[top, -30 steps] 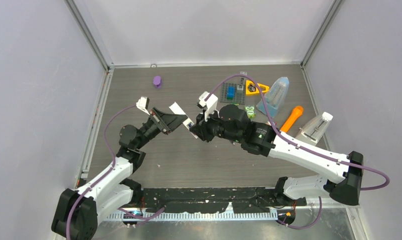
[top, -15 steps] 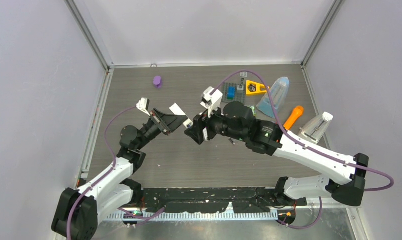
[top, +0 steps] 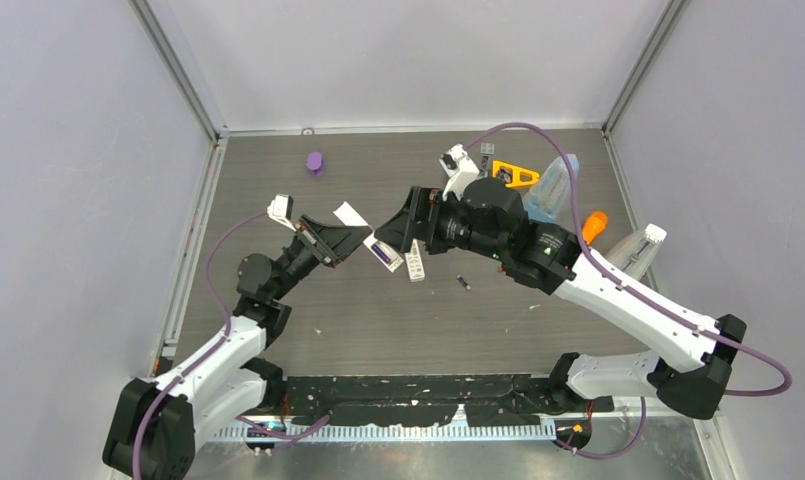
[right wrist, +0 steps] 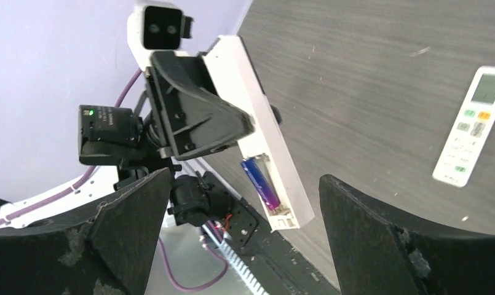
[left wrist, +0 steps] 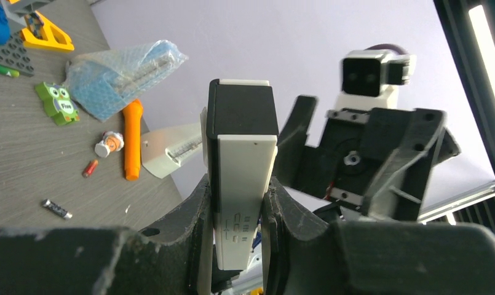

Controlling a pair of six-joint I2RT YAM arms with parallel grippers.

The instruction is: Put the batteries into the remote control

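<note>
On table [top: 378,320] near open right gripper [right wrist: 241,178]: spare remote [top: 415,266], black battery [top: 464,283]; left gripper [left wrist: 238,203] clamps white remote [left wrist: 241,160], blue battery [right wrist: 261,182] inside.

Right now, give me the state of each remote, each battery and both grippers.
left gripper, shut on the held remote.
right gripper, open, empty.
held remote, raised off the table, compartment uncovered.
blue battery, seated in the held remote's compartment.
second remote, lying face up on the table.
blackish battery, loose on the table.
red-orange battery, loose on the table.
</note>
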